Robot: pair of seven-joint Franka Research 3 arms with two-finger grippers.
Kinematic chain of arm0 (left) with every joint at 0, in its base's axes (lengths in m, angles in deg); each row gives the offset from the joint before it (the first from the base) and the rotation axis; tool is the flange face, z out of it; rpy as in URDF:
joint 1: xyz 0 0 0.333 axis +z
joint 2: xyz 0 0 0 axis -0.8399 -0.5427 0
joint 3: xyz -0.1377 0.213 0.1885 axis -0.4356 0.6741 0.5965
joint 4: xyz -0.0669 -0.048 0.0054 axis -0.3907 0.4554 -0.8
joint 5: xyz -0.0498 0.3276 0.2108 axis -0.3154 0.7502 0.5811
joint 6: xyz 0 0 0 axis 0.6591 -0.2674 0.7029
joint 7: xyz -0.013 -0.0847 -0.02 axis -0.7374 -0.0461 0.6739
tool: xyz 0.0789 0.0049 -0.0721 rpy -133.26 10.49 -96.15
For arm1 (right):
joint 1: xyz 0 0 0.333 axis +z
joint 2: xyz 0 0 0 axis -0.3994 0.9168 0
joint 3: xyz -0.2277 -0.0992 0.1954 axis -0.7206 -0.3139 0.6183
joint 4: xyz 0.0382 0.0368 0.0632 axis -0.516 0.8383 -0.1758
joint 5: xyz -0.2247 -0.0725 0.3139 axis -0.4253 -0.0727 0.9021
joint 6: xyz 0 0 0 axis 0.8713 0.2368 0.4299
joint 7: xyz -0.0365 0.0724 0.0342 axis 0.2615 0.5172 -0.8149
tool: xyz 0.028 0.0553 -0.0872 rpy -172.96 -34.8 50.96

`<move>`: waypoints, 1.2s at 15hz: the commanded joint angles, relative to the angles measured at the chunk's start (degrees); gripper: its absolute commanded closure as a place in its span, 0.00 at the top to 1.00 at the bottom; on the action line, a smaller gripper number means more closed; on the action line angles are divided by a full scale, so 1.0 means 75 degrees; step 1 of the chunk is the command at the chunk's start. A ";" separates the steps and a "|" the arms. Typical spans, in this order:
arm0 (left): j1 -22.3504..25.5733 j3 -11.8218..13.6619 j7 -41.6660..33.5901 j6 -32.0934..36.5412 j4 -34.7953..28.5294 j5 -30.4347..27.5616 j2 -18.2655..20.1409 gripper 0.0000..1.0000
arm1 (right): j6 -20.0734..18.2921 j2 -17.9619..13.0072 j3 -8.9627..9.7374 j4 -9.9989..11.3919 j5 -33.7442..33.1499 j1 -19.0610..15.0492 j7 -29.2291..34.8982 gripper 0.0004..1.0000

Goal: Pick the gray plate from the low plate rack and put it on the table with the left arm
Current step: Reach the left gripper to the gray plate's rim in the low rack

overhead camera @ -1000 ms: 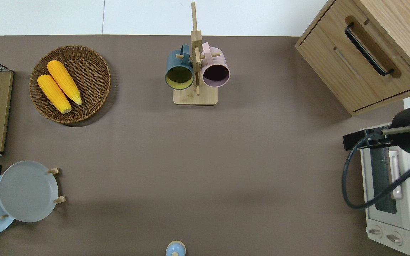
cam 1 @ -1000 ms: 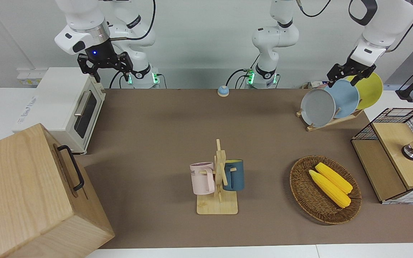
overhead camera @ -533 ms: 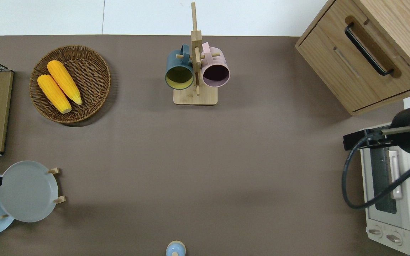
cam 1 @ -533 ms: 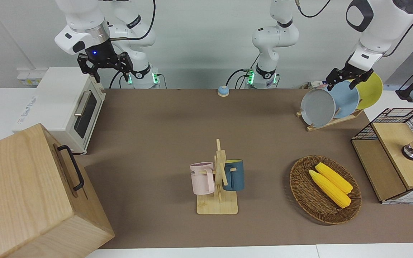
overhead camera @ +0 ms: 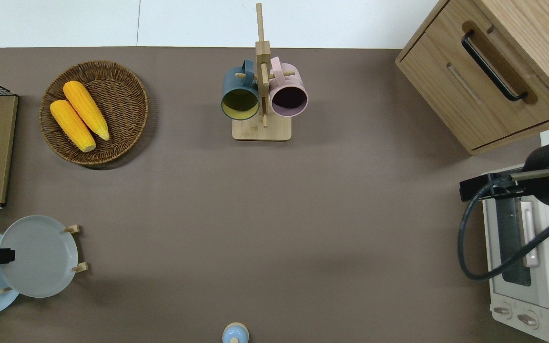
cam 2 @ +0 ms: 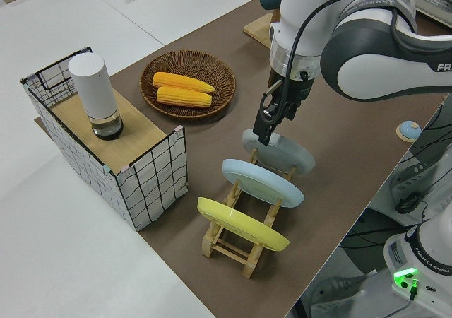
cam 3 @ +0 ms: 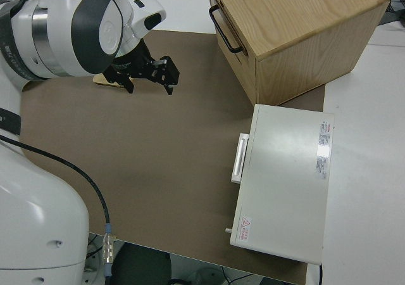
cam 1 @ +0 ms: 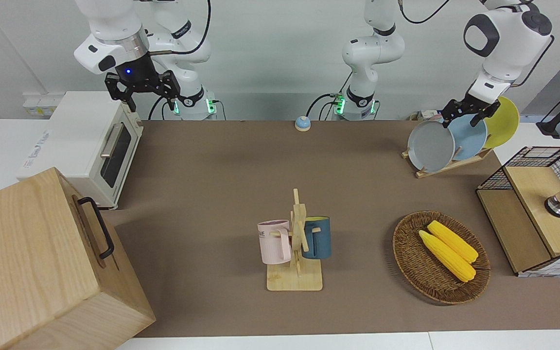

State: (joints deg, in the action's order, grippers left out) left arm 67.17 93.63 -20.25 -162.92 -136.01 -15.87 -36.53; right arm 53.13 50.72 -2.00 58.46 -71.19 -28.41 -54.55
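The left gripper's (cam 1: pixel 464 113) jaws stand apart at the top rim of the gray plate (cam 1: pixel 430 146), which leans in the low plate rack (cam 1: pixel 447 166) beside the light blue plate (cam 1: pixel 469 136). The right arm is parked.

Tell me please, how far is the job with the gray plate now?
Early stage. Done: the left gripper has reached the low plate rack and sits at the upper rim of the gray plate. In hand: nothing is lifted; the plate leans in its slot, next to the light blue plate. Left: grip it, lift it out and lay it on the table. The right arm is parked.
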 commanded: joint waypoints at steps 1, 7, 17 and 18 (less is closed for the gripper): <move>0.0032 -0.0025 -0.0063 -0.0564 -0.0689 0.0149 0.0320 0.99 | -0.0113 -0.0019 0.0044 -0.0046 0.0023 -0.0054 -0.0011 0.99; 0.0079 -0.0025 -0.0063 -0.1221 -0.1275 0.0137 0.0390 1.00 | -0.0113 -0.0019 0.0043 -0.0046 0.0023 -0.0054 -0.0011 0.99; 0.0067 -0.0025 -0.0063 -0.1292 -0.1475 0.0137 0.0390 0.57 | -0.0113 -0.0019 0.0055 -0.0046 0.0023 -0.0054 0.0001 0.99; 0.0067 -0.0025 -0.0063 -0.1292 -0.1487 0.0137 0.0390 0.54 | -0.0113 -0.0019 0.0055 -0.0046 0.0023 -0.0054 -0.0011 0.99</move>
State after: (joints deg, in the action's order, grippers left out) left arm 67.24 93.57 -20.32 -171.22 -144.86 -15.87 -35.71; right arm 53.13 50.72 -2.00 58.46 -71.19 -28.41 -54.55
